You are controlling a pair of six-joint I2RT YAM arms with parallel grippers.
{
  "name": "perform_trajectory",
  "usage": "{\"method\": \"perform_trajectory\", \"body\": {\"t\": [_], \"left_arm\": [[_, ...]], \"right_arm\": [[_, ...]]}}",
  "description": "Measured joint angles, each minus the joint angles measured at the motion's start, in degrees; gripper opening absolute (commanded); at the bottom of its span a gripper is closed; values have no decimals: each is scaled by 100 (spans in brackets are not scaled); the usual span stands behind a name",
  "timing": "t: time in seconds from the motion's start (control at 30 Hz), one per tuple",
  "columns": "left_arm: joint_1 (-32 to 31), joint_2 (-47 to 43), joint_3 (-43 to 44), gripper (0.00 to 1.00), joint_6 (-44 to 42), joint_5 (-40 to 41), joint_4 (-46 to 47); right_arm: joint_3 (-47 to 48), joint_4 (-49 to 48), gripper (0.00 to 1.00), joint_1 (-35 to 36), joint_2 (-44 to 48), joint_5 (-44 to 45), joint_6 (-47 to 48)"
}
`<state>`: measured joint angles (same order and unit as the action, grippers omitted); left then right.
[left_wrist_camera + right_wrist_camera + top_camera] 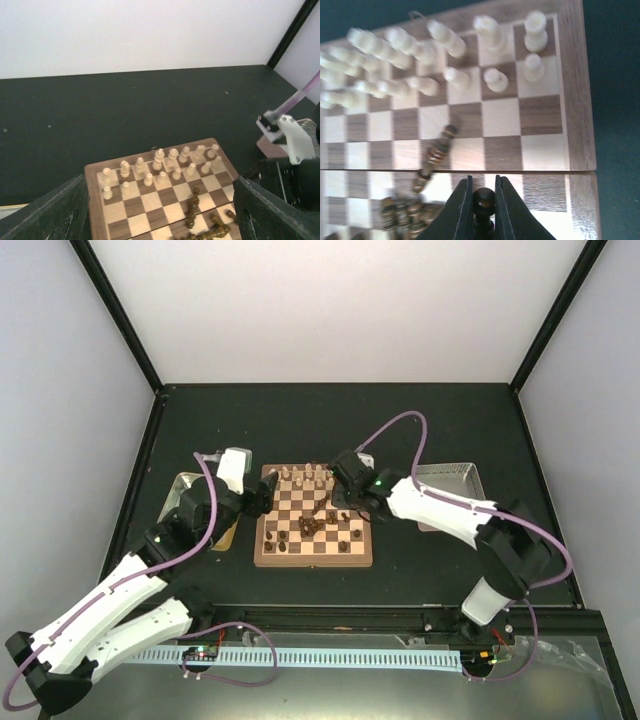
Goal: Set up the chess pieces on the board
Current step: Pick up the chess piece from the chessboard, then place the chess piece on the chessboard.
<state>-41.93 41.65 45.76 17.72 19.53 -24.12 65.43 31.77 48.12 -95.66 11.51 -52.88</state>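
The wooden chessboard [266,550] lies at the table's middle. Cream pieces [305,478] stand in two rows along its far edge, also in the left wrist view [160,167] and the right wrist view [492,80]. Dark pieces [309,525] lie in a heap mid-board [210,230] [407,212]; a few stand at the near edge. My right gripper [483,192] is shut on a dark pawn [483,200] above the board's right side [349,506]. My left gripper [262,495] hovers open and empty at the board's left edge, fingers [45,215] wide apart.
A gold-rimmed tray [180,490] sits left of the board under my left arm. A grey mesh tray [452,478] sits to the right. Black frame posts stand at the table's back corners.
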Motion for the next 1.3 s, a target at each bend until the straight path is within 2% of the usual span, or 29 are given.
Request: {"method": "perform_trajectory", "body": {"t": [0.37,0.63,0.77,0.97,1.23,1.3], "left_arm": [[50,24,-1012,81,1038,-1270,1091],[63,350,-1478,77,1163,-2951,2378],[61,739,-1438,69,994,-3486,2588],[61,1038,-1390,61,787,-3679,2723],[63,1141,-1169,36,645,-3705,2887],[72,1158,-1158,25,608,-3685,2894]], "right_arm": [[-664,-1078,10,0,1222,-269,175],[-892,-1875,11,2,1853,-1222,-92],[-892,-2212,12,0,1965,-1779,-442],[-892,-2459,13,2,2017,-2448,-846],[-894,-2579,12,0,2100,-2868,-916],[-896,-2570,13,-4,2142,-2905,-885]]}}
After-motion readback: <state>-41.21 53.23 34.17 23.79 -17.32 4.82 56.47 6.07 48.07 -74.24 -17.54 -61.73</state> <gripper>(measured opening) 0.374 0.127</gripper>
